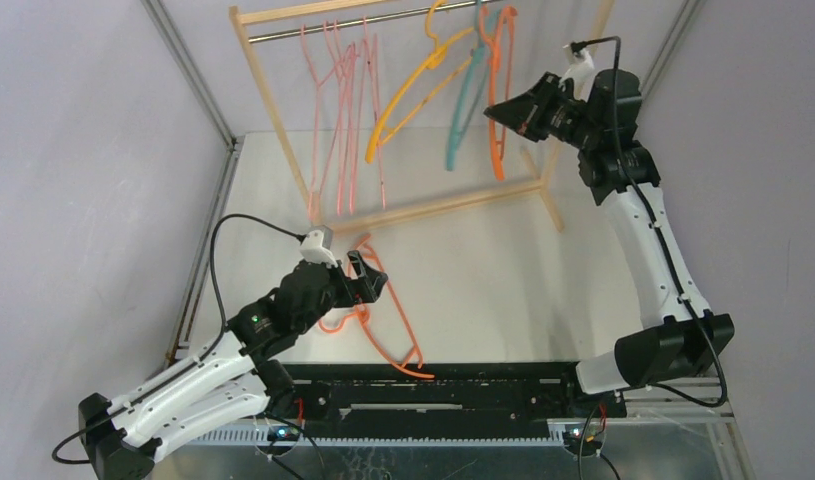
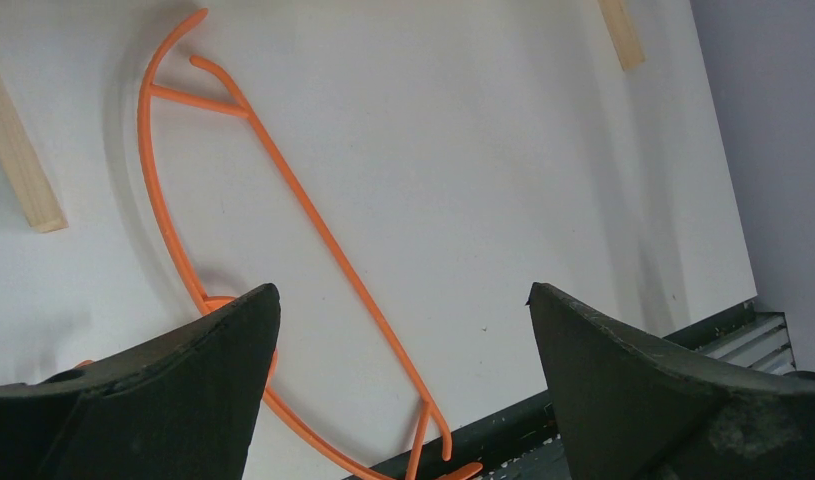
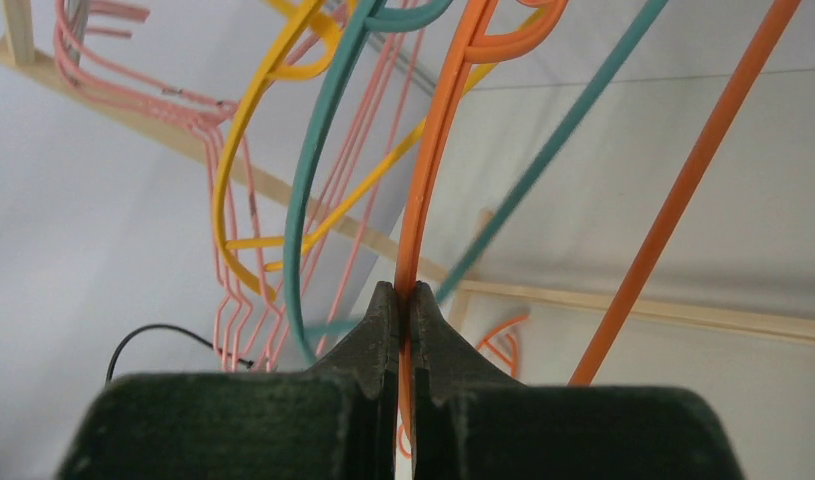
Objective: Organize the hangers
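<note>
The right pincer (image 3: 405,295) is squeezing shut on the hanging orange hanger (image 3: 438,150). Its two dark fingers (image 3: 378,330) are meeting on the thin orange wire, which is rising out of the pinch toward the hook. From above, this pincer (image 1: 490,112) is reaching to the far right of the scene, where the orange hanger (image 1: 499,160) is hanging from the metal rod (image 1: 363,22) of the wooden rack (image 1: 273,110).

Just left of it on the rod, the teal hanger (image 1: 463,100) (image 3: 308,200) is hanging tilted. Left of that, the yellow hanger (image 1: 413,95) (image 3: 228,170) is slanting down to the left. The pink hangers (image 1: 338,120) (image 3: 233,300) are hanging bunched together at the left end of the rod.

The left pincer (image 2: 403,300) is standing wide open, gripping nothing. From above it (image 1: 368,275) is sitting low over the near left part of the table (image 1: 503,270), in front of the rack's base. The loose orange hanger (image 2: 313,220) (image 1: 397,300) is lying flat on the table under it. In the wrist view the hanger's straight bar is running diagonally through the gap between the fingers, while its curved side is passing behind the left finger (image 2: 183,390). I cannot tell whether that finger is touching it. The hanger's near end is reaching the dark rail at the table's near edge.
</note>
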Action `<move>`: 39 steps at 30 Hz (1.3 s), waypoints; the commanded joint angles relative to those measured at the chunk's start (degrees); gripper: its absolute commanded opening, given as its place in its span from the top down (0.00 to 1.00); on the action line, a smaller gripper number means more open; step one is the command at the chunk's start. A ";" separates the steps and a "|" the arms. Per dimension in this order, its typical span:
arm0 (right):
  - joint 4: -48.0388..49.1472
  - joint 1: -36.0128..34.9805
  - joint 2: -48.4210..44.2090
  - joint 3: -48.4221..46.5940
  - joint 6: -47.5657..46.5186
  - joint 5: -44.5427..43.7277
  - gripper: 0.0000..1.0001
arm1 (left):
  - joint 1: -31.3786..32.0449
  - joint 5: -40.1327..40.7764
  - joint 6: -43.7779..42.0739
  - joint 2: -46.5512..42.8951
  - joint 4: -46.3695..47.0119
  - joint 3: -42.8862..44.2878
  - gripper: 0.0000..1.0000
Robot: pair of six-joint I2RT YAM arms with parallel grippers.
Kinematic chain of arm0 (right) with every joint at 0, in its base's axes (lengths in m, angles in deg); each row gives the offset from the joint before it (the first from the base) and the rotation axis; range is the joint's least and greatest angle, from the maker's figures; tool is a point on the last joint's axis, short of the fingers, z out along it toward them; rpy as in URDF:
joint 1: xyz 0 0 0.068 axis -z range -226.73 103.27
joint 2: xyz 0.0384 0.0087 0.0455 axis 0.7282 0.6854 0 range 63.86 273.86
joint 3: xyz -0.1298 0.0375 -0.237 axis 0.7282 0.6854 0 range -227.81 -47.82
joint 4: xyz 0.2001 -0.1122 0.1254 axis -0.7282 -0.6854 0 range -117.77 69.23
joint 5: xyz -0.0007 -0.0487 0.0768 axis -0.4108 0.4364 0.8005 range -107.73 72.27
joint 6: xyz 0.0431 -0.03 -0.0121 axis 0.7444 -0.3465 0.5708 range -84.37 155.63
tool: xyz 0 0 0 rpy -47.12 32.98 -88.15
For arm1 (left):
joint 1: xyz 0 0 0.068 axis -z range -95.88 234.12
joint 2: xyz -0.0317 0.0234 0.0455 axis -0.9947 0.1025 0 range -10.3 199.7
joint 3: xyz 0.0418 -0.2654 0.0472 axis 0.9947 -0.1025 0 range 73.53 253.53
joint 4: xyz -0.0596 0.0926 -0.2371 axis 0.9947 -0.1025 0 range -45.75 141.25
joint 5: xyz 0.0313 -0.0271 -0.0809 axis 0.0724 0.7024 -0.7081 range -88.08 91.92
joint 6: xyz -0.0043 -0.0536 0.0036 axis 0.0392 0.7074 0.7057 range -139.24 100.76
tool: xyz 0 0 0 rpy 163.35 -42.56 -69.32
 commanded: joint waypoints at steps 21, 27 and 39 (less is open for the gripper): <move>3.12 1.59 -7.60 -0.35 -3.34 -1.64 1.00 | -0.35 0.33 0.15 -1.71 0.48 -1.00 0.01; 4.15 2.43 -4.26 -2.11 -3.88 -2.63 1.00 | -0.35 0.58 0.47 -3.47 -0.24 -2.07 0.01; 5.40 4.06 -2.48 -3.56 -3.14 -2.84 1.00 | -0.48 0.70 0.13 -3.28 -0.26 -2.51 0.01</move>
